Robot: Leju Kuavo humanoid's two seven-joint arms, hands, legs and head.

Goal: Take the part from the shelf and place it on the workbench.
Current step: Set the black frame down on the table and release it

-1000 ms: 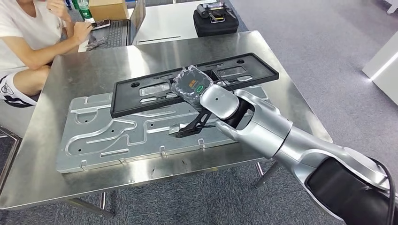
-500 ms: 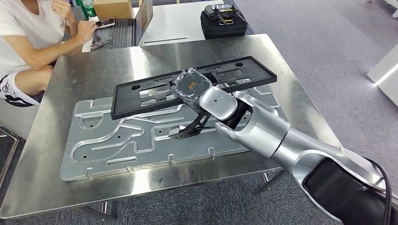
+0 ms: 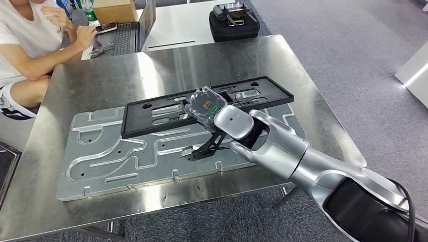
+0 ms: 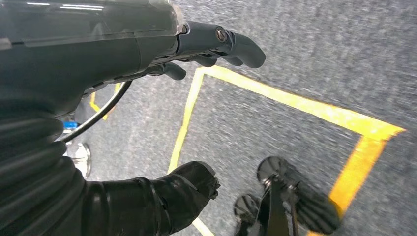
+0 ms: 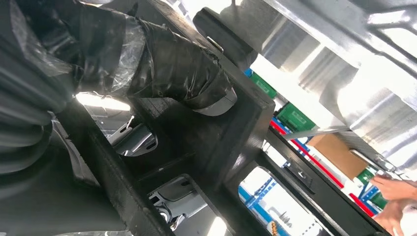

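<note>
Black part [image 3: 151, 112] gripped by right hand [image 3: 204, 103], carried over bench [image 3: 101, 75], low over grey plate [image 3: 126, 156]. Lowering and release judged left. Left hand [image 4: 196, 44] held empty, fingers apart.

Bright overhead light; glare on workbench [image 3: 151, 70].

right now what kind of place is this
Probably a workshop or robot test lab: a steel workbench carrying a pressed metal plate and a black frame, yellow floor tape, and a person at a laptop nearby.
</note>
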